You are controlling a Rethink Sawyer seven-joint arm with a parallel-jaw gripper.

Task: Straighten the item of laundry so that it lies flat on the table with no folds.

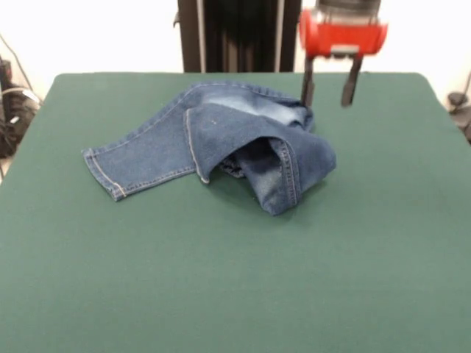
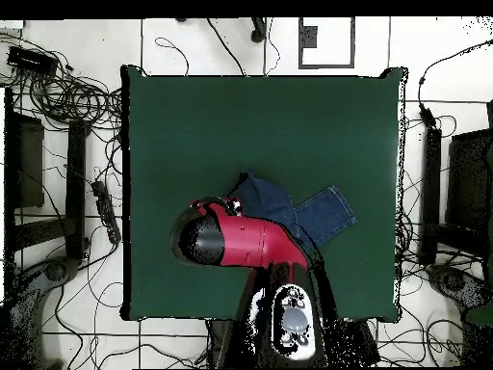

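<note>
The small dark blue denim jeans (image 1: 221,143) lie crumpled on the green table (image 1: 235,279), toward its far side. One leg stretches flat to the left, its hem (image 1: 103,173) showing tan stitching. The other leg is folded over itself into a raised lump (image 1: 283,173) at the right. My gripper (image 1: 330,95) hangs open and empty above the table, just right of and behind the jeans' upper part, with its two dark fingers (image 1: 308,84) apart. In the overhead view the red arm (image 2: 246,241) covers part of the jeans (image 2: 289,212).
The robot's black pedestal (image 1: 235,33) stands at the table's far edge. Cables and black equipment (image 2: 58,154) lie on the floor around the table. The table cloth in front of the jeans is bare green (image 1: 221,294).
</note>
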